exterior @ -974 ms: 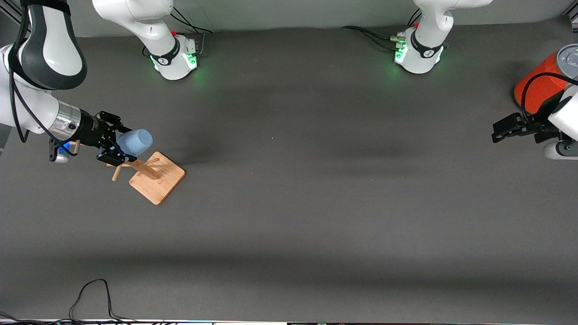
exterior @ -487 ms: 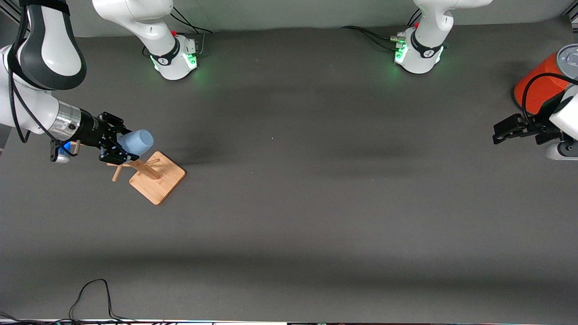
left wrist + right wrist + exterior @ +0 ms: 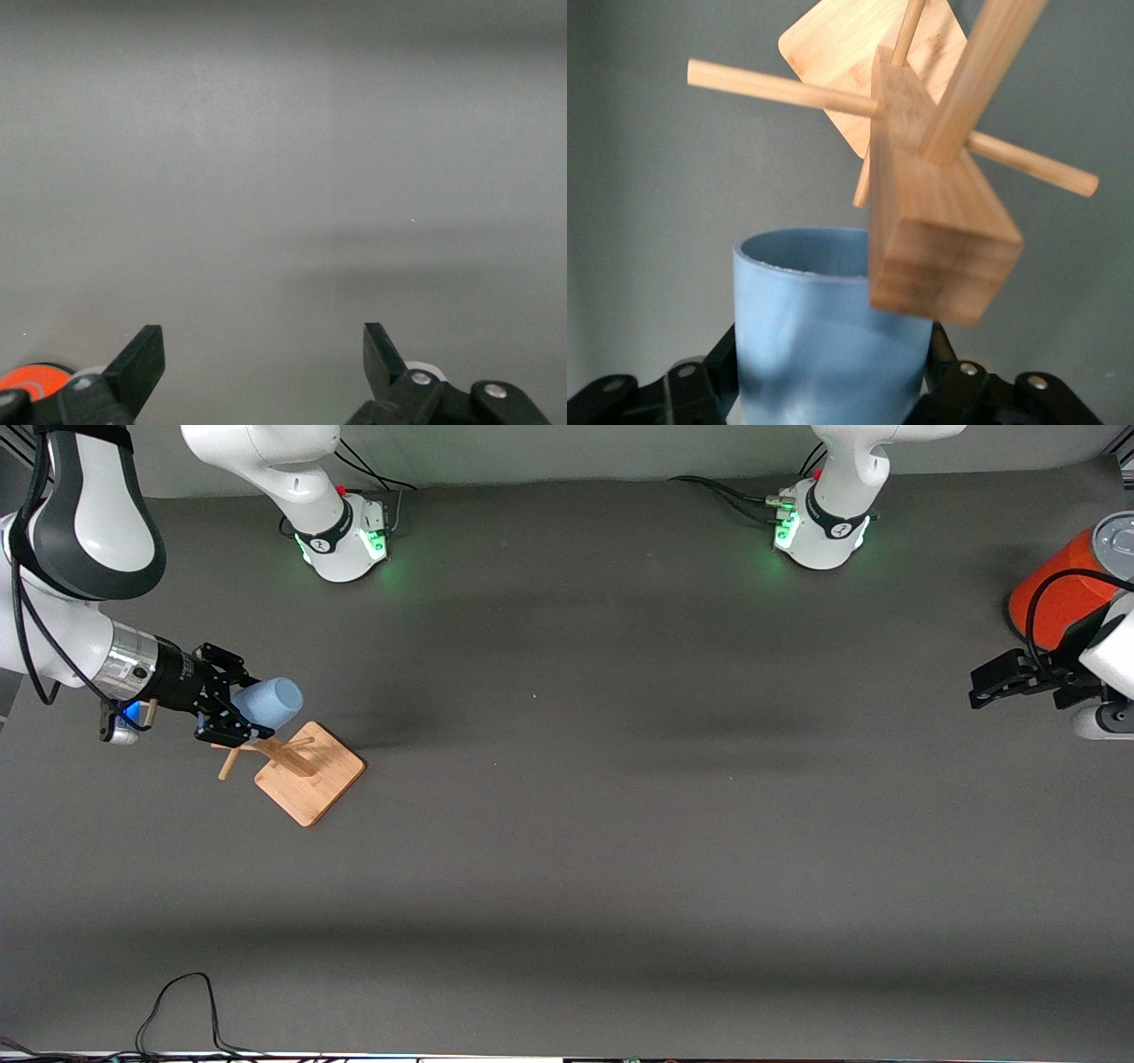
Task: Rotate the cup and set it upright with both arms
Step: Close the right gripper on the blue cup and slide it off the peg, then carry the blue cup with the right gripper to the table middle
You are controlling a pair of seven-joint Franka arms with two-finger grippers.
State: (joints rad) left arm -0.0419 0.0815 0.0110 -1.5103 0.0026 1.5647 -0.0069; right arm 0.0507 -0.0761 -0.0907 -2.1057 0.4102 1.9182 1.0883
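The right gripper (image 3: 237,715) is clamping the light, thin-walled, likely squashable cup (image 3: 268,703) around its body over the wooden rack (image 3: 306,772), while the left gripper (image 3: 985,685) is waiting wide open and empty

Orange can (image 3: 1060,598): partly covered by the left arm and cut by the front view's edge.
Cup (image 3: 824,328): lower part cut off in the right wrist view; one side hidden by the wooden rack (image 3: 939,212).
Left end effector (image 3: 261,359): only the fingertips are shown in the left wrist view.
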